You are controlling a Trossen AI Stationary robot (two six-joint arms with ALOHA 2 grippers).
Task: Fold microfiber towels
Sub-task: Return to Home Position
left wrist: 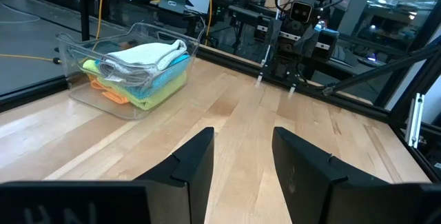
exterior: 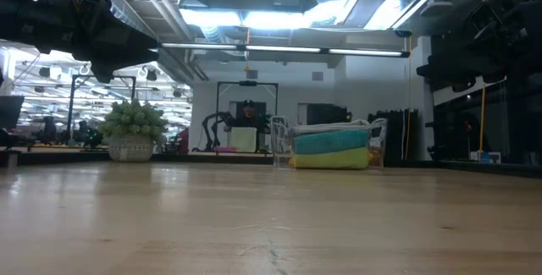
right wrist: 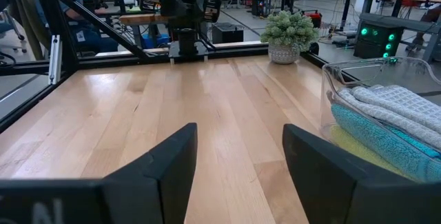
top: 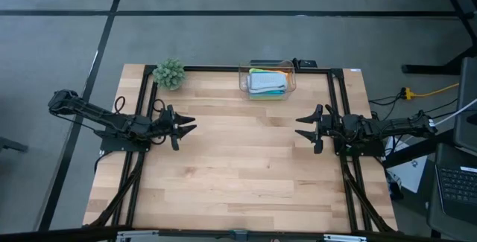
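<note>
Jaws apart — left gripper [top: 194, 124] at 9 o'clock, right gripper [top: 298, 126] at 3. Soft microfiber towels [top: 267, 83], stacked lengthwise 9-to-3, fill clear box [top: 243, 80] at 12.

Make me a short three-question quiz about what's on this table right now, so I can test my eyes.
1. True or false: the folded towels sit stacked inside the clear box.
2. Which colour is the top towel of the stack? A orange, B light grey, C lime green.
3. Short answer: what are the left gripper and the right gripper holding?

Key
1. True.
2. B.
3. Nothing. Both are open and empty, facing each other across the table's middle.
</note>
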